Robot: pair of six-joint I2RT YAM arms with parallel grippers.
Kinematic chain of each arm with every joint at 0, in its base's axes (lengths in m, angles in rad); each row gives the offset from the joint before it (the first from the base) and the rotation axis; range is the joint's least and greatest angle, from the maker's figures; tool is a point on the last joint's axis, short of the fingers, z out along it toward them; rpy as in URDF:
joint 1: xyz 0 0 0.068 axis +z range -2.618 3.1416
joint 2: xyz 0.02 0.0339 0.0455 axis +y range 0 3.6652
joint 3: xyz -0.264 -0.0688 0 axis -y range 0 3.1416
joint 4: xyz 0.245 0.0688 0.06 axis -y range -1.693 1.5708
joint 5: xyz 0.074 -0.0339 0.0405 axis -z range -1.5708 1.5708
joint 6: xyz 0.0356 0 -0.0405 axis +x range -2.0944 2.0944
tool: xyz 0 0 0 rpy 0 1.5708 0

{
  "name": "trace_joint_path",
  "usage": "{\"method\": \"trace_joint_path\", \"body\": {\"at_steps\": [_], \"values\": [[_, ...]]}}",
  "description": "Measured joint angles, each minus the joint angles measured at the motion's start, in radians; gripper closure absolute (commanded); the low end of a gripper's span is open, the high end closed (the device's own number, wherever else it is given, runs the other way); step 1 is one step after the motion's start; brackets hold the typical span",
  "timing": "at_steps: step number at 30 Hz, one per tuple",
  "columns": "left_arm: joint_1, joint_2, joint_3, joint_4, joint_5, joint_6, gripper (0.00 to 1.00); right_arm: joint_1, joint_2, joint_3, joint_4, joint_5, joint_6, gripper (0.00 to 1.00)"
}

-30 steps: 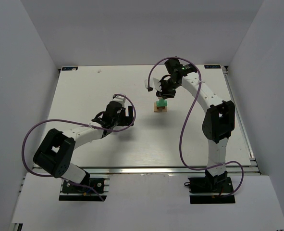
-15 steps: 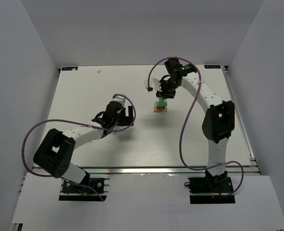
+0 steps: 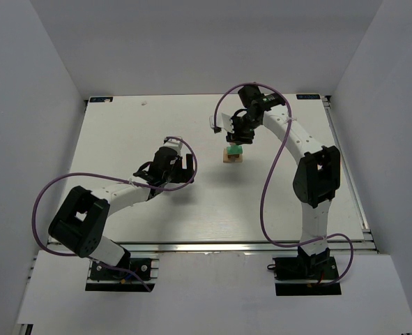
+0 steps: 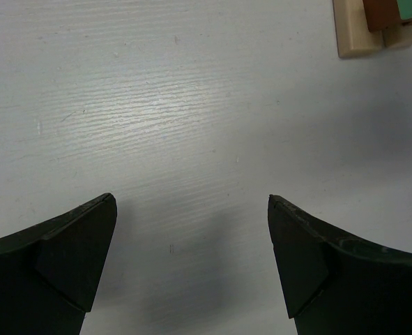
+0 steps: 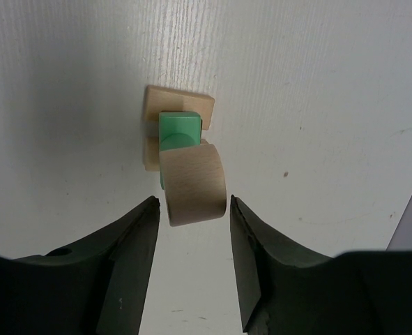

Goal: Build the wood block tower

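Top external, starting at the left: left gripper point(image 3: 180, 162) parked low over the counter point(image 3: 115, 132), left of centre, in the same pose as a second ago. Seen from the left wrist, jaws spread wide with only bare white surface between them. At the upper right corner of that view, a dark brown block point(image 4: 381, 14) resting on a pale base slab point(image 4: 352, 38).

Next, toward the far edge and a little right of the middle: wood block tower point(image 3: 233, 155), in the same spot as a second ago, not nudged.

Directly above it, right gripper point(image 3: 235, 135), hardly shifted over the last second; at most a slight creep toward the far edge. Seen from the right wrist, fingers set narrow, flanking a pale rounded block point(image 5: 193, 185) placed over the mint green block point(image 5: 178, 129) and the base slab. Seemingly a thin sliver of white on either side, yet cannot tell whether pinching or already let go.

Barely any change, then. Most likely the pause at placement, with the rounded piece on or just above the stack. Probably close to finished, given a square seat. Possible lean toward the near edge worth watching at release.
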Motion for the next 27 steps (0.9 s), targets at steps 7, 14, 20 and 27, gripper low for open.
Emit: {"method": "trace_joint_path", "body": {"at_steps": [7, 14, 20, 27], "values": [[0.000, 0.000, 0.000, 0.000, 0.000, 0.001, 0.02, 0.003, 0.000, 0.000, 0.015, 0.000, 0.011, 0.43], [0.000, 0.000, 0.000, 0.000, 0.000, 0.002, 0.02, 0.003, 0.000, 0.000, 0.024, 0.000, 0.024, 0.43], [0.000, 0.000, 0.000, 0.000, 0.000, 0.004, 0.02, 0.003, 0.000, 0.000, 0.031, 0.000, 0.027, 0.42], [0.000, 0.000, 0.000, 0.000, 0.002, 0.004, 0.02, 0.003, 0.000, 0.000, 0.040, 0.005, 0.027, 0.42]]}}
